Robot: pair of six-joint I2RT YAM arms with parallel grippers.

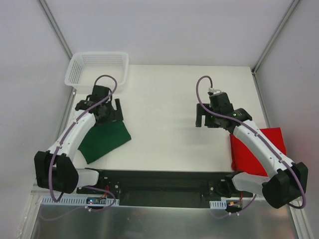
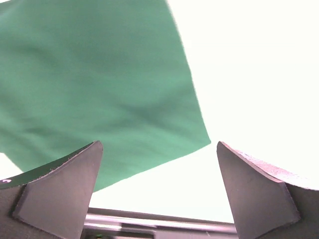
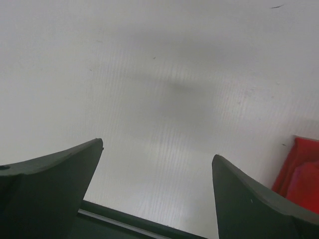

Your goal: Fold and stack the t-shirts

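A dark green t-shirt point(image 1: 104, 141) lies folded flat on the near left of the white table point(image 1: 164, 109); the left wrist view shows its corner point(image 2: 99, 89). My left gripper point(image 1: 113, 110) hangs open just above the shirt's far edge, nothing between its fingers point(image 2: 65, 189). A bright red t-shirt point(image 1: 261, 152) lies folded at the near right, partly under my right arm; an edge of the red shirt point(image 3: 301, 172) shows in the right wrist view. My right gripper point(image 1: 204, 119) is open over bare table, left of the red shirt, its fingers point(image 3: 249, 199) empty.
A white plastic mesh basket point(image 1: 97, 69) stands at the far left corner of the table. Grey walls with metal frame posts close in the left, back and right sides. The black base rail point(image 1: 164, 186) runs along the near edge.
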